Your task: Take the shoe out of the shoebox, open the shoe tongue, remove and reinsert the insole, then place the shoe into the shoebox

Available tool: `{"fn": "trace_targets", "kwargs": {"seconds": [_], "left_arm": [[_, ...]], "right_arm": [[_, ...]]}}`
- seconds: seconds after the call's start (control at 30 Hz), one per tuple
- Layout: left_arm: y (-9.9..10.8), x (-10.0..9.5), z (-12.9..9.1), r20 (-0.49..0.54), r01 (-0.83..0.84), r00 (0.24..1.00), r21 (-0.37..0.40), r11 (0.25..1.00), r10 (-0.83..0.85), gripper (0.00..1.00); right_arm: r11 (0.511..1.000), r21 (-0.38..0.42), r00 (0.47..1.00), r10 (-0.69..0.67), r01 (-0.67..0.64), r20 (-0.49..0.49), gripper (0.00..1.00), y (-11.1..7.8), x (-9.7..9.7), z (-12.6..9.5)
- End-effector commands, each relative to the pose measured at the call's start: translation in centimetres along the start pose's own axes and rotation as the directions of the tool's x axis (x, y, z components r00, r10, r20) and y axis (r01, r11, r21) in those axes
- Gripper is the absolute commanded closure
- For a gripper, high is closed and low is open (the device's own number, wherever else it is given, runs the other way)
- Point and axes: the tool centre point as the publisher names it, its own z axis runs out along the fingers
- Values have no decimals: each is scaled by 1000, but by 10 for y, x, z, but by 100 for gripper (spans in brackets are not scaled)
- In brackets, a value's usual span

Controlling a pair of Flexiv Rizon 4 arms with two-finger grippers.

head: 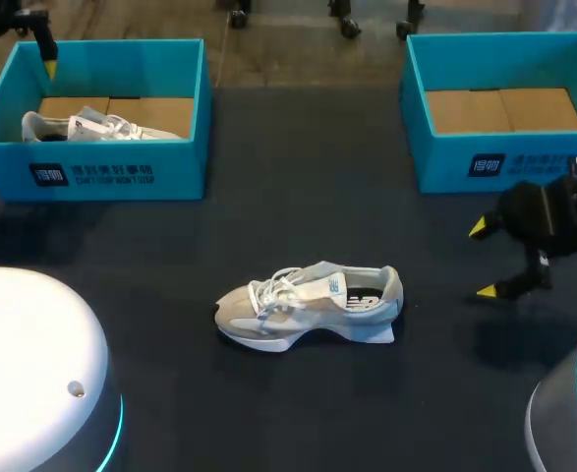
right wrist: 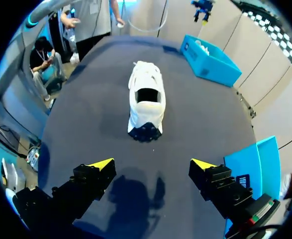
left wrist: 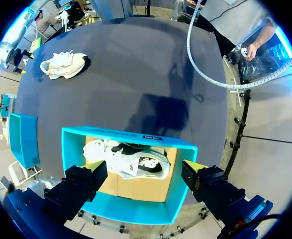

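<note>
— Starting from the head view, where is the shoe (head: 308, 305)?

— Standing on its sole on the dark table (head: 298, 177), ahead of the right pincer (head: 483, 260) and apart from it. That pincer stands wide, with nothing between its yellow tips.

— What does its own wrist view add?

— The heel end. The shoe points away from the pincer, straight ahead of the gap between its fingers. Its collar opens onto a dark inside, and dark tread shows under the heel. The head view gives the side instead: pale grey and white panels, white laces, and a thick white wedge sole.

— And the boxes?

— Both are teal card with straight walls and brown cardboard floors. The right shoebox (head: 524, 157) sits close beside the right pincer. The left shoebox (head: 121, 167) lies directly under the left pincer (left wrist: 145, 172), which is also spread wide and grips nothing.

— Anything in that one?

— A second shoe (left wrist: 131, 159). The head view catches only its white upper and laces over the wall. The left wrist view looks straight in and shows it below the fingers, white with a black panel, resting on the cardboard floor.
</note>
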Motion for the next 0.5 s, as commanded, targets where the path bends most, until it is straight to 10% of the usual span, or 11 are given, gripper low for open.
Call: {"fn": "trace_targets", "kwargs": {"seconds": [0.03, 0.5], "left_arm": [[-2, 0, 0, -1, 0, 1000, -3, 1000, 0, 0], [-2, 0, 0, -1, 0, 1000, -3, 1000, 0, 0]], "right_arm": [[935, -354, 1000, 5, -4, 3, 0, -11, 3, 14], [909, -404, 994, 85, -106, -70, 0, -32, -7, 38]]}}
